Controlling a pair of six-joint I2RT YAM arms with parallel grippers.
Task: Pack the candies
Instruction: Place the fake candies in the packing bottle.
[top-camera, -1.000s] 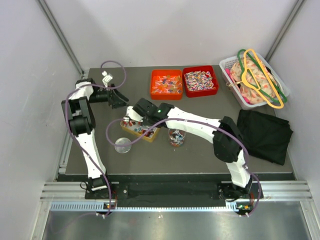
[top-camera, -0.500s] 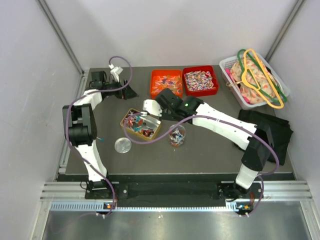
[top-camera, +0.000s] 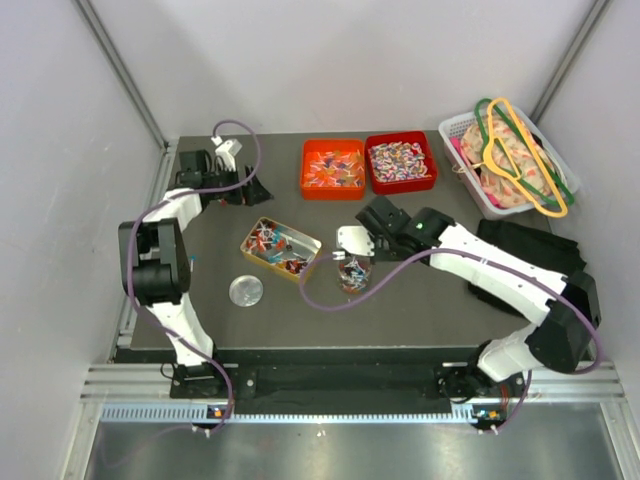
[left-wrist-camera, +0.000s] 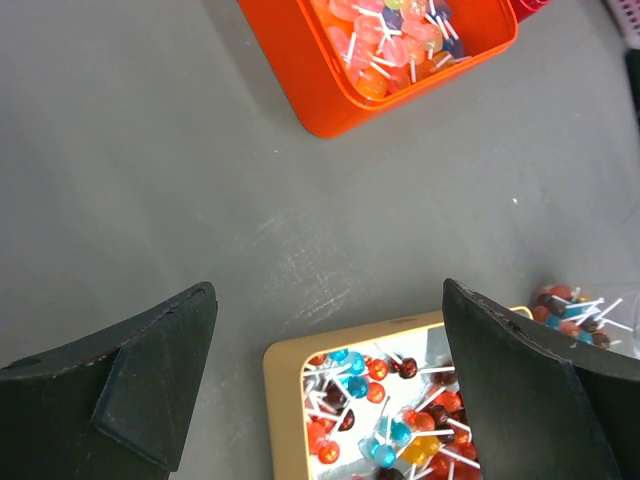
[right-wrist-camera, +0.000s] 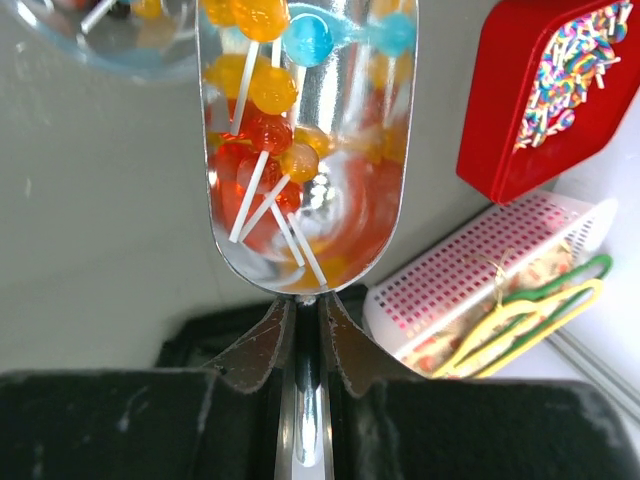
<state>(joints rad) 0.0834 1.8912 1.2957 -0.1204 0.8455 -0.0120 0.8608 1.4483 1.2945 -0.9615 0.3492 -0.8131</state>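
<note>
My right gripper is shut on the handle of a metal scoop. The scoop holds several small ball candies on white sticks, in red, orange and blue. It hovers over a clear cup that has more of them inside. A gold tin to the cup's left holds many of the same candies. My left gripper is open and empty over bare table at the back left, just beyond the tin's corner. Rainbow-striped lollipops fill a red tray.
An orange tray of pink and orange lollipops sits beside the red tray at the back. A round clear lid lies near the front left. A white basket with hangers and a black cloth occupy the right side.
My right arm has carried the loaded scoop rightward from the gold tin to above the clear cup. The left arm turned its wrist at the back left and stayed open.
</note>
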